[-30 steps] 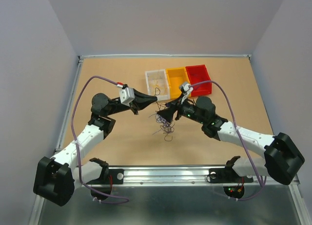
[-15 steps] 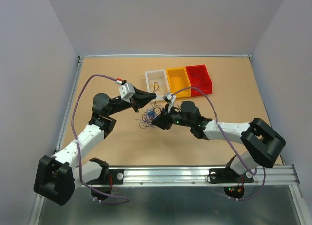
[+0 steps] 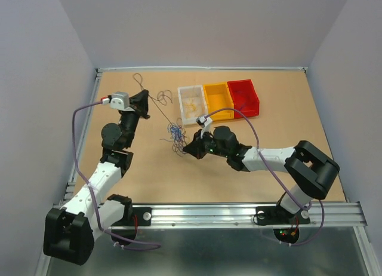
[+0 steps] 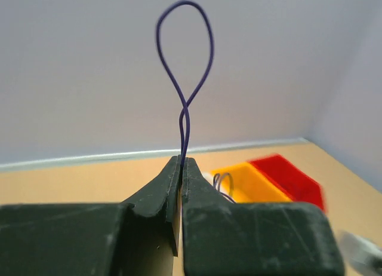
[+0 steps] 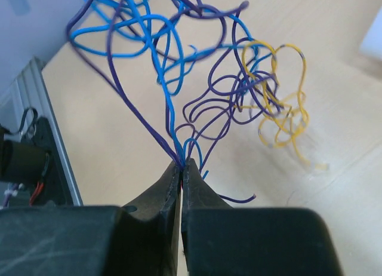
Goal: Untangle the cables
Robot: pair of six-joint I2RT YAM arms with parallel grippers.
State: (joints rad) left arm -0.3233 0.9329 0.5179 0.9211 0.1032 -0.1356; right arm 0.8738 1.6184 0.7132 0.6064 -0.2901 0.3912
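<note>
- Top external view: the left arm (image 3: pixel 98 177) rises from its base at the near left corner, bends at the elbow and reaches up over the far left part of the table (image 3: pixel 286 132).
- Its wrist is turned toward the right, with the left gripper (image 3: pixel 146 104) raised to the left of the clear bin (image 3: pixel 181 106).
- The left gripper's jaws are closed on 1 purple cable (image 4: pixel 185 129). In the left wrist view it stands up from the fingertips as a narrow twisted loop.
- From above, that cable shows a small loop beyond the gripper, and a thin strand appears to stretch down toward the cable tangle (image 3: pixel 176 135).
- The right arm (image 3: pixel 268 158) lies low. Its elbow is folded near the right side and its forearm is stretched leftward across the table.
- The right gripper (image 3: pixel 188 149) sits at the near right edge of the tangle.
- In the right wrist view its jaws are pressed together on purple and blue strands at the root of the tangle.
- Ahead of the fingertips, blue loops (image 5: pixel 161 67) fan out to the left and the yellow cable (image 5: pixel 280 123) curls on the right, with purple loops between them.
- The cable tangle sits mid-table, between the 2 grippers and nearer than the clear bin.
- 3 bins stand in a row at the far side: clear, then a yellow bin (image 3: pixel 218 100), then a red bin (image 3: pixel 243 98).
</note>
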